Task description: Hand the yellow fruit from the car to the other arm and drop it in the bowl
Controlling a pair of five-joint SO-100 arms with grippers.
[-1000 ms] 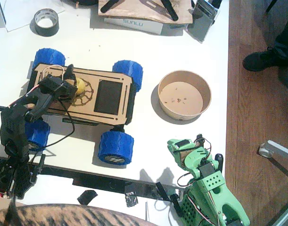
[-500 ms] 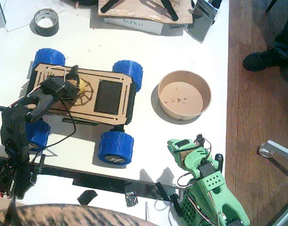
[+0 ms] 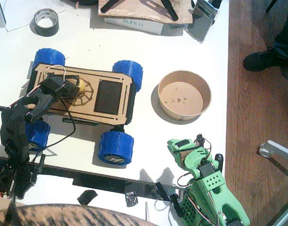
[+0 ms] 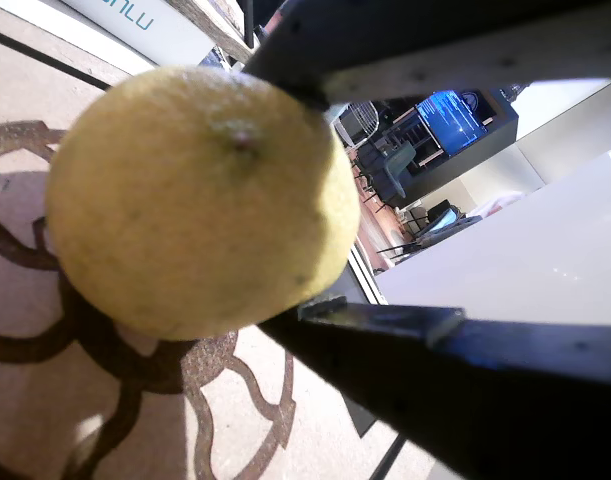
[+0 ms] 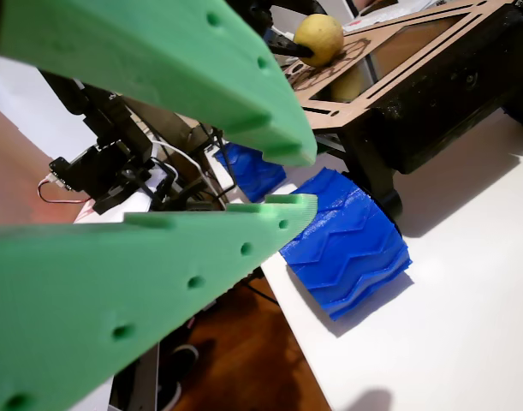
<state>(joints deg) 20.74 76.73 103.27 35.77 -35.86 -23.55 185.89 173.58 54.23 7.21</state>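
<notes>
The white table (image 3: 148, 52) fills most of the fixed view; its right edge runs top to bottom, with wooden floor (image 3: 257, 113) beyond it, where a person's dark shoe (image 3: 259, 60) stands.

The car (image 3: 82, 96) sits left of centre, its blue wheels at the four corners and its black panel toward the right end of the deck. A strip of bare table lies open between the car's right wheels and the bowl (image 3: 184, 94), which stands well apart from the car and close to the table's right edge. The bowl holds only a few crumbs.

The black left arm (image 3: 14, 136) rises from the lower left corner and reaches over the car's left end. The light green other arm (image 3: 205, 188) rests at the near edge, below the bowl and apart from it, with clear table around its head.

The left end effector (image 3: 73, 87) is closed on the yellow fruit (image 4: 200, 200), which sits over the engraved gear pattern on the deck; in a wrist view, one dark finger (image 4: 455, 370) presses it from below and another from above. Whether the fruit still touches the wood cannot be told.

The right end effector (image 5: 300, 184) stands open and empty, its green fingers parted, facing a blue wheel (image 5: 351, 244).

A grey tape roll (image 3: 46, 22) lies at the far left edge.
</notes>
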